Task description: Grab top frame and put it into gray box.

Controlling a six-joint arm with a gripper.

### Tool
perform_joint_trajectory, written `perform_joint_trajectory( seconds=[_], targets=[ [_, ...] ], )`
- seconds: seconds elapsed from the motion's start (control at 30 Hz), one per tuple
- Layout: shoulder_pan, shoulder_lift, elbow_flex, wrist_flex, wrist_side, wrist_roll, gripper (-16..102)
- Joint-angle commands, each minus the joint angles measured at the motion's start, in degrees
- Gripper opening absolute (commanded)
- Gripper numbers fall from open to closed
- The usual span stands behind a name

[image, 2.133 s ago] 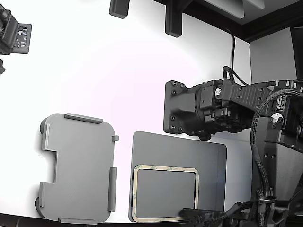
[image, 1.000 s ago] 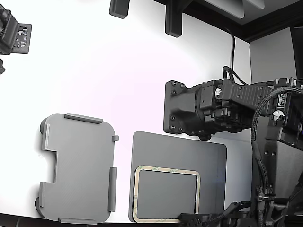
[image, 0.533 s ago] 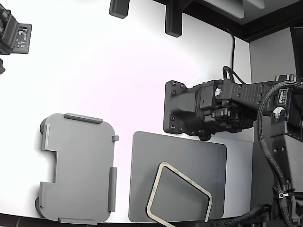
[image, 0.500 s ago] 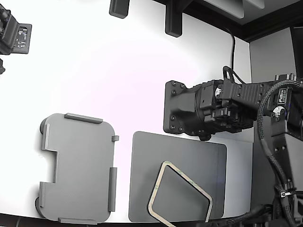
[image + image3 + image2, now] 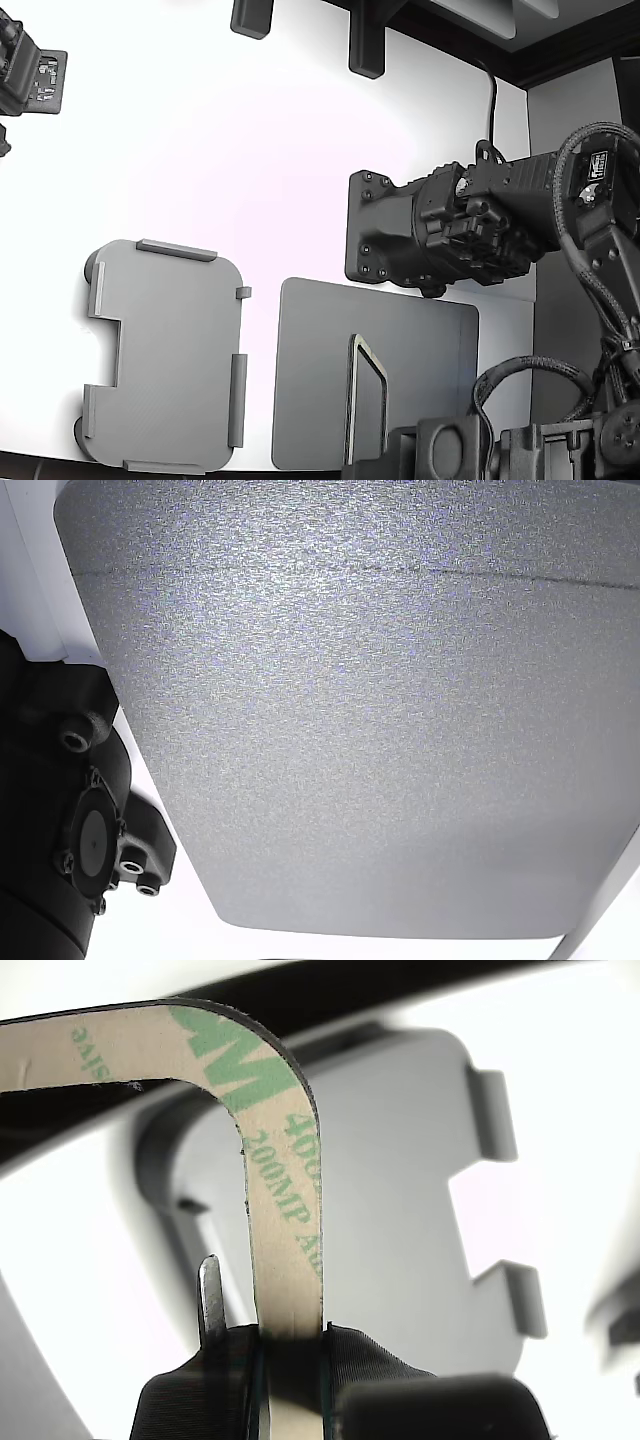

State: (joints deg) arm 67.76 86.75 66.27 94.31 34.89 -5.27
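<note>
The pincer (image 5: 292, 1345) is clamped on the top frame's (image 5: 280, 1210) rim, holding it upright over the dark mat (image 5: 420, 350) (backing printed green "200MP"). The gray box (image 5: 400, 1220) sits just beyond it.

Speckled gray mat (image 5: 370, 730) beside black housing (image 5: 60, 820)

The gripper (image 5: 292, 1360) sits at the near edge of the table (image 5: 250, 180), clamped on one side of the top frame (image 5: 285, 1230), which stands on edge over the dark mat (image 5: 420, 350). Beyond the gripper, to the exterior view's left and well apart, the gray box (image 5: 165, 355) lies flat on the table, just beside the mat.
</note>
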Motion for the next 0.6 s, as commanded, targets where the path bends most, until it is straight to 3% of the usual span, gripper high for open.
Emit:
perform_joint_trajectory(
  seconds=[0.0, 0.27, 0.37, 0.57],
  targets=[
    [-5.71, 2.9, -1.49, 0.44, -2.72, 3.6, -12],
    [-17.05, 6.77, -1.32, 0.35, -0.18, 36.56, -13],
    [-23.03, 5.01, -3.6, 0.53, -5.36, 36.47, -13],
    [-29.71, 4.13, -2.46, 0.53, -9.58, 78.05, -13]
  ],
)
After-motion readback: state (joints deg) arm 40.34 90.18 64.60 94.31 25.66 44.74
